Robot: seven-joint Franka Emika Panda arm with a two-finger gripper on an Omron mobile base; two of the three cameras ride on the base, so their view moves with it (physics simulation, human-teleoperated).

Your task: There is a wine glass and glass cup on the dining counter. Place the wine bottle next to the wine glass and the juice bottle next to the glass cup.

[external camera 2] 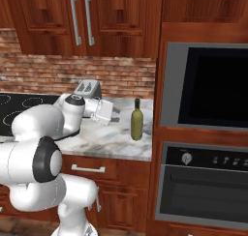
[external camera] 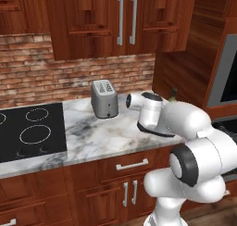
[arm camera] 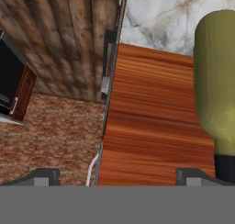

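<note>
The wine bottle [external camera 2: 137, 120], tall and olive-green with a dark neck, stands upright on the marble worktop [external camera 2: 116, 138] close to the oven wall. Its neck tip [external camera: 174, 93] peeks out behind my arm. My gripper [external camera 2: 115, 115] hovers a little left of the bottle at about its mid height. It is open, with the tips wide apart and nothing between them. In the rolled hand view, the bottle's green body [arm camera: 215, 81] lies off to the right of the gripper [arm camera: 118, 178], outside the gap. The juice bottle, wine glass, glass cup and dining counter are out of view.
A silver toaster [external camera: 104, 98] stands at the back of the worktop, just behind my hand. The black cooktop [external camera: 28, 130] lies to the left. A built-in oven column [external camera 2: 208, 90] walls off the right side, and wood cabinets [external camera: 125, 21] hang overhead.
</note>
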